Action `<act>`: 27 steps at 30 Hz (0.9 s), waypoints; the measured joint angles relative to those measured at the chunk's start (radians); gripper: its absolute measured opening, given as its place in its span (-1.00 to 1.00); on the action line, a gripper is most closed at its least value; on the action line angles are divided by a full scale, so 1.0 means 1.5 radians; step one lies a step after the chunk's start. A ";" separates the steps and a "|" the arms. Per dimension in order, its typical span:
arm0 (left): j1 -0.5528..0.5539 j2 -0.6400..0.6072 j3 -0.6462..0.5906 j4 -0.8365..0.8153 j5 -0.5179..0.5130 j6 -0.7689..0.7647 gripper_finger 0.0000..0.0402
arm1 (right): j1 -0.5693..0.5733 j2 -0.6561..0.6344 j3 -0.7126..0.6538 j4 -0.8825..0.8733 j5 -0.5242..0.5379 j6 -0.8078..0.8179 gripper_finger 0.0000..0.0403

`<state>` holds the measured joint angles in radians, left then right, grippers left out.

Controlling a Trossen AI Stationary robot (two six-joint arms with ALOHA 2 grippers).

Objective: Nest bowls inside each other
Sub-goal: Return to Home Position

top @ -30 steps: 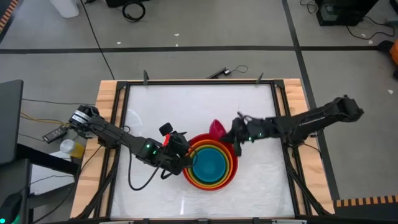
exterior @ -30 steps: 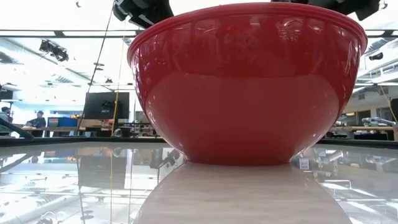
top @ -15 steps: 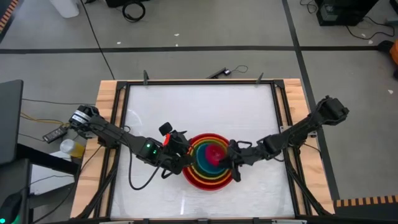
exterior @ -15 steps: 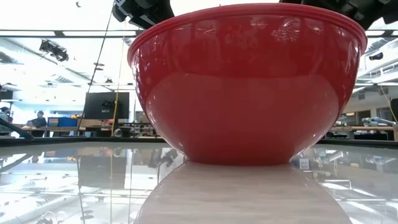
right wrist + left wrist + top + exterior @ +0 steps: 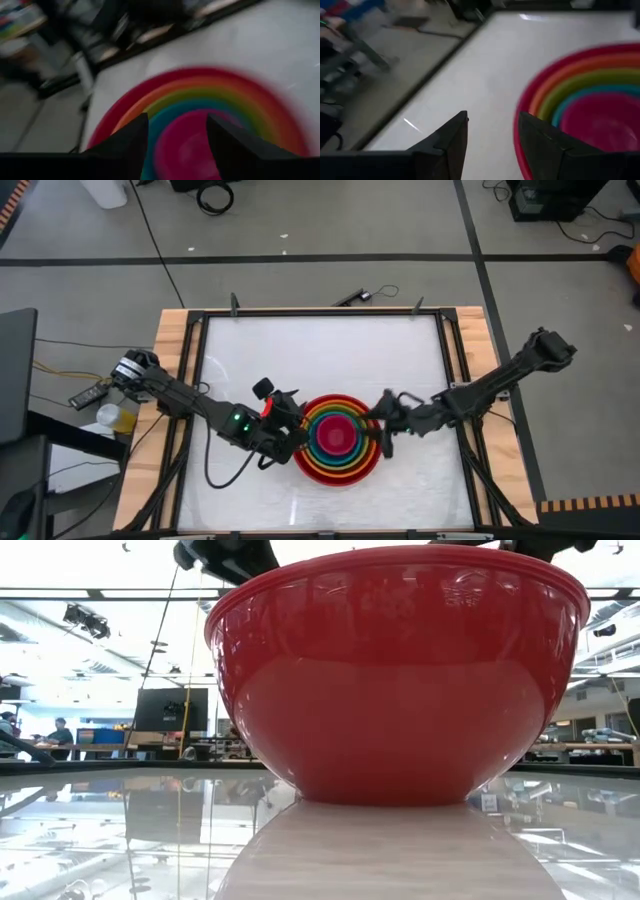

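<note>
Five bowls sit nested near the table's front middle: the red bowl [image 5: 400, 690] outermost, then orange [image 5: 580, 70], yellow-green [image 5: 585, 82], blue [image 5: 590, 94], and the pink bowl [image 5: 337, 437] innermost, resting in the blue one. My left gripper [image 5: 292, 438] stands open at the stack's left rim. My right gripper [image 5: 383, 425] stands open at the stack's right rim, slightly above it. In the right wrist view the pink bowl [image 5: 185, 145] shows beyond the gap between its fingers. My left gripper comes at the stack from the table's left, slanting down. One finger [image 5: 540, 145] stands over the red bowl's left rim [image 5: 518, 131], the other outside the bowl. Whether either finger touches the rim I cannot tell.
The white table top [image 5: 320, 360] lies bare on the far side of the stack and in front of it. A dark frame [image 5: 195, 380] and wooden borders run along the table's edges. A small bottle [image 5: 110, 418] stands off the table at the left.
My right gripper has carried the pink bowl from beside the stack's far right rim to over its middle and let it go. The bowl has gone from tilted in the fingers to lying level in the blue bowl. The gripper has drawn back toward the table's right edge.
</note>
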<state>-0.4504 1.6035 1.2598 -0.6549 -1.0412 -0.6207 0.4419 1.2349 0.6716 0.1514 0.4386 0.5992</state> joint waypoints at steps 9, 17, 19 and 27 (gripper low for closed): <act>-0.049 -0.047 -0.009 -0.084 -0.132 -0.033 -0.12 | -0.026 -0.182 0.000 -0.071 0.081 -0.154 -0.06; 0.023 -0.133 -0.197 -0.017 -0.148 -0.101 -0.12 | -0.054 -0.177 -0.017 -0.036 0.175 -0.299 -0.23; 0.032 -0.159 -0.257 0.056 -0.136 -0.093 -0.14 | -0.060 -0.158 -0.053 0.032 0.189 -0.330 -0.36; 0.071 -0.293 -0.448 0.415 -0.036 0.197 -0.31 | -0.110 -0.168 -0.212 0.340 0.074 -0.428 -0.94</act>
<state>-0.3434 1.1648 0.5882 -0.0324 -1.0949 -0.3256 0.2765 0.9835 0.3536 0.6608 0.5500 -0.0423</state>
